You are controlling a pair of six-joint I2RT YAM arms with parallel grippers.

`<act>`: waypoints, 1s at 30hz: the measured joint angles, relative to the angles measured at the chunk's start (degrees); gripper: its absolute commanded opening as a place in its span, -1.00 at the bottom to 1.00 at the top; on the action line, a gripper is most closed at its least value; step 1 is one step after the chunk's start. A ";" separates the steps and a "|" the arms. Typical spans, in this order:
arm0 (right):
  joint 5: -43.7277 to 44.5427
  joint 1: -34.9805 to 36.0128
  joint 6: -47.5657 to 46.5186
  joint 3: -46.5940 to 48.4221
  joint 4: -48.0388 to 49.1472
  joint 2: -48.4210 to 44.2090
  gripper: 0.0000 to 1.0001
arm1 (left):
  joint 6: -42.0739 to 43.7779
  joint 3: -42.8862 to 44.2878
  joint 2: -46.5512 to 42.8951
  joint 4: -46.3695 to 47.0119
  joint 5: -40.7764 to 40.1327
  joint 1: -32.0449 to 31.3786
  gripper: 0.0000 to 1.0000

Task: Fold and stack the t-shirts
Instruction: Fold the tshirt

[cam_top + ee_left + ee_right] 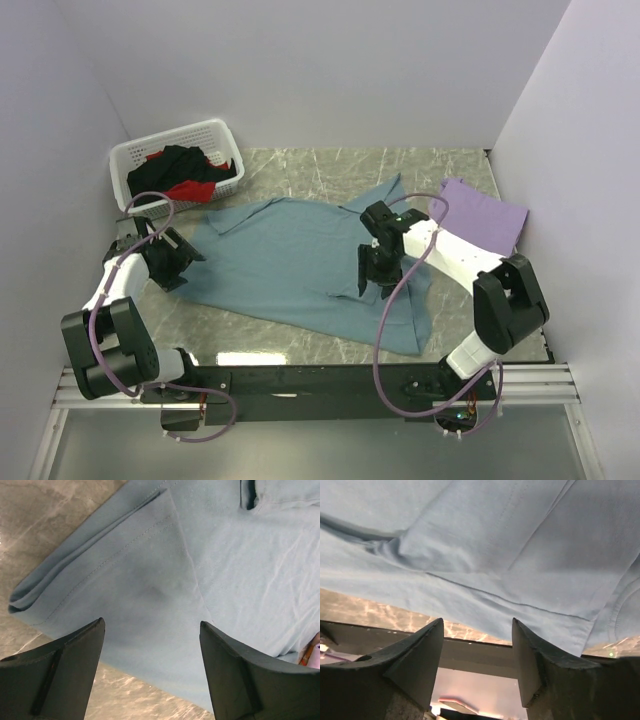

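Here, a marble table (300,170) carries a teal shirt (280,260) spread out across its middle. A white basket (165,135) in the far left corner holds a black shirt (185,158) and a red shirt (192,190). A folded purple shirt (485,215) lies at the far right. The left gripper (150,625), jaws released and empty, hangs over the teal shirt's sleeve. The right gripper (477,622), also released, hangs over its near edge.

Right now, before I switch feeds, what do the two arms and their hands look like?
The left arm and right arm both have white links and bulky black joints, on a black base rail. A purple cable loops loosely along each. The left hand and right hand each have two matte black wedge-shaped fingers; no markings show.
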 measured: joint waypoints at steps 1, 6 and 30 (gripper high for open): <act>0.11 0.00 -0.15 0.00 0.26 0.31 0.16 | 0.00 0.00 -0.04 0.02 0.20 0.00 0.64; 0.20 0.09 -1.09 -1.05 2.78 5.14 0.05 | 0.02 0.00 0.04 -0.04 0.57 0.00 0.64; 0.46 0.09 -3.72 -2.45 8.24 10.73 -0.46 | 1.33 0.02 -0.68 -1.77 0.52 0.00 0.65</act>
